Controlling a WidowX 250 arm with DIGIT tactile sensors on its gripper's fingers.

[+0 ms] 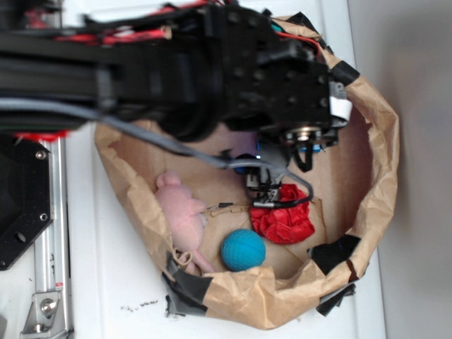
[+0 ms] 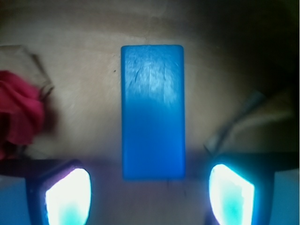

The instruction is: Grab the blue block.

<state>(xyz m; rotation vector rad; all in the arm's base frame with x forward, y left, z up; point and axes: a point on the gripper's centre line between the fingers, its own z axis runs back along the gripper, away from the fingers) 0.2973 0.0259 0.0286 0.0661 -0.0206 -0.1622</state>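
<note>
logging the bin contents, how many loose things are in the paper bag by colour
blue: 1, the blue block
teal: 1, the ball
pink: 1, the soft toy
red: 1, the crumpled cloth
total: 4 in view; the arm hides part of the bag

A white tabletop (image 1: 113, 282) is lying under everything, bright light washing over it. A grey wall (image 1: 417, 212) is running along the 3 o'clock side. At 8 o'clock a metal rail (image 1: 49, 212) is sitting bolted along the table edge.
</note>
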